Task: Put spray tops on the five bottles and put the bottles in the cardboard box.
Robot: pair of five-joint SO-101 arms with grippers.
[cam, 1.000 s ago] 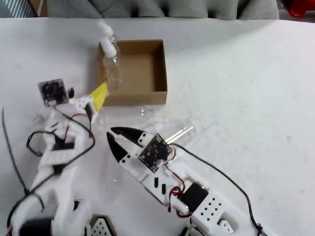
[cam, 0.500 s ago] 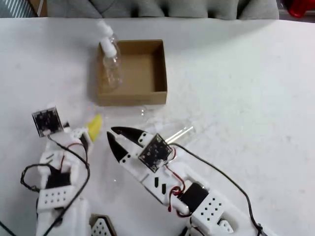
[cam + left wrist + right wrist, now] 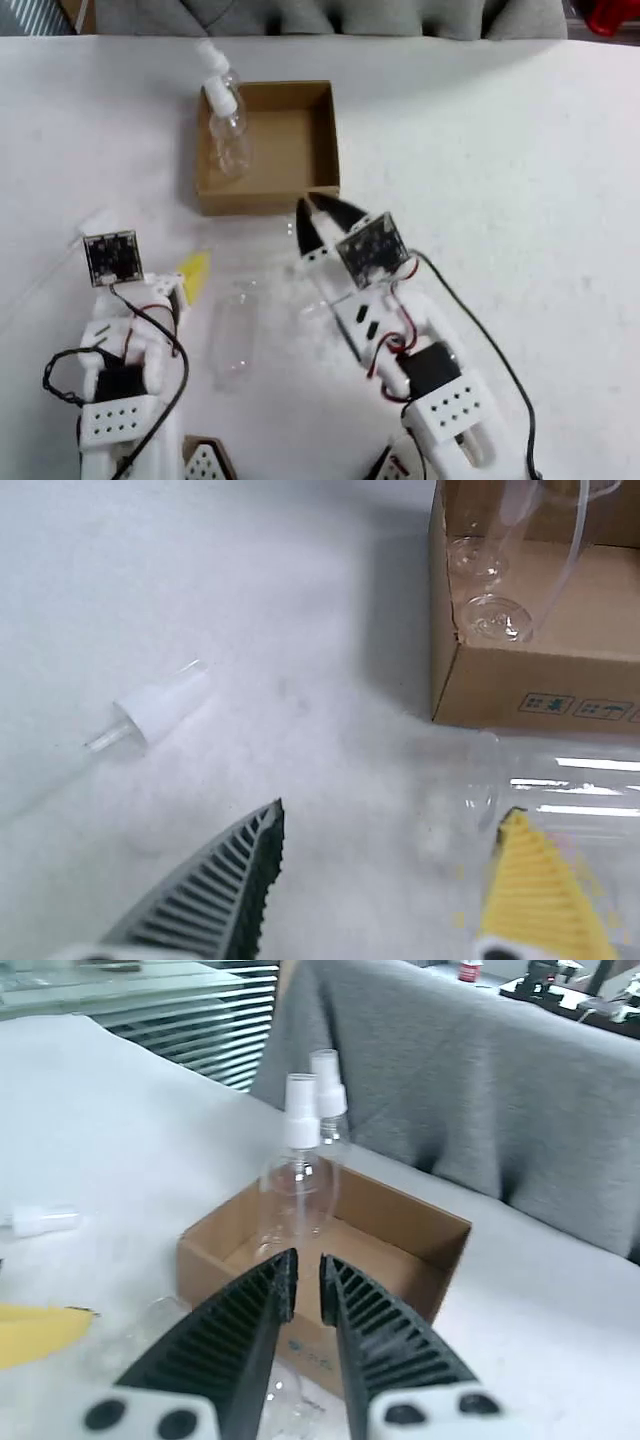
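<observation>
**A:** Gripper status?

**B:** Left gripper [image 3: 393,815]: wide apart, grey finger [image 3: 240,880] on one side and yellow finger [image 3: 535,890] on the other, nothing between them. It sits low over the table [image 3: 500,150], short of the cardboard box [image 3: 332,135].

**A:** And the right?

**B:** Right gripper [image 3: 306,1265]: black fingers nearly together with a thin gap, gripping nothing. In the high view its tips are just off the box's front wall, near the right front corner.

**A:** Where are the bottles?

**B:** Two bottles [image 3: 295,1175] stand upright inside the box on its left side, close together, both with spray tops [image 3: 300,1095] on. A lying bottle [image 3: 232,330], clear, is flat on the table between the two arms, just beside the left's yellow finger. It has no top on.

**A:** Any loose parts?

**B:** One loose spray top [image 3: 160,705], white with its tube attached, lies on the table on the left arm's outer side, apart from the gripper and from the box.

**A:** Background?

**B:** Grey sofa [image 3: 470,1090] behind the table's far edge.
</observation>
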